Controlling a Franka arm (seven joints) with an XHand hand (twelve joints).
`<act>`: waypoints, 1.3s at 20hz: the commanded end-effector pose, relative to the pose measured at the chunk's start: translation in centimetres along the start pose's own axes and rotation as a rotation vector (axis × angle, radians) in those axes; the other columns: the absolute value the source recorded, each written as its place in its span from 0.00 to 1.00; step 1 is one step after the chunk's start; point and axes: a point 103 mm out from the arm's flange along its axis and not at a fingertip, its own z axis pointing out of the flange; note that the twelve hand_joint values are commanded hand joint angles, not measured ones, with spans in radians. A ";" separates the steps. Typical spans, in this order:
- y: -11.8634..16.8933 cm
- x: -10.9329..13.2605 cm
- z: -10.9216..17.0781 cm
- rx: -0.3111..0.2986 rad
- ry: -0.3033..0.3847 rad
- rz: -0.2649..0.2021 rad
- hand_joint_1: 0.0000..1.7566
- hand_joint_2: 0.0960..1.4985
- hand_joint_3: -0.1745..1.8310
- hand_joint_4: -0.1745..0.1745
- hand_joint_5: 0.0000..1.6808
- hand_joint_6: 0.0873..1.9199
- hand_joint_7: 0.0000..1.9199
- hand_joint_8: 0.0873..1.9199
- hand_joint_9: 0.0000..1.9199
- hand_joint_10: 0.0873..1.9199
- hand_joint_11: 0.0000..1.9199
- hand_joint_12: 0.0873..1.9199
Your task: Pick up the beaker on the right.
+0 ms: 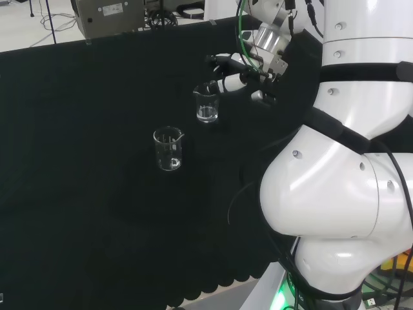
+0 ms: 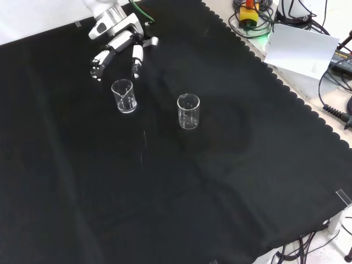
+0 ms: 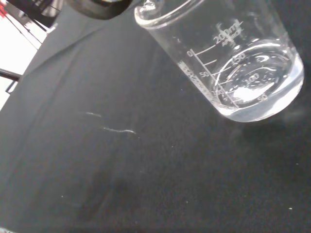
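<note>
Fingers: straight and spread apart, pointing down at the cloth, holding nothing; fingertips [image 2: 135, 70] end just above and beside the rim of the near beaker.
Hand [image 2: 118, 47]: hovers just beyond the near beaker in the front view, apart from it; in the head view the hand [image 1: 242, 71] sits just right of that beaker's rim.
Near beaker [image 1: 206, 103]: clear glass, upright on the black cloth [image 2: 181, 187], a little clear liquid in the bottom; close and large in the wrist view [image 3: 228, 63], printed scale showing.
Second beaker [image 1: 168, 148]: clear, upright, near the first beaker, left of and nearer than it in the head view; right of it in the front view [image 2: 188, 111].
</note>
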 end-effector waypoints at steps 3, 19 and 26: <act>0.3 -0.9 1.8 -0.007 0.008 -0.033 0.50 0.56 0.00 0.43 0.22 0.00 0.08 0.29 0.18 0.32 0.02 0.72; 1.2 -2.2 3.9 -0.063 0.105 -0.037 0.54 0.55 0.00 0.43 0.25 0.00 0.10 0.30 0.18 0.30 0.03 0.72; 2.6 -0.9 6.0 -0.033 0.099 -0.016 0.55 0.55 0.00 0.42 0.27 0.00 0.12 0.30 0.20 0.31 0.03 0.72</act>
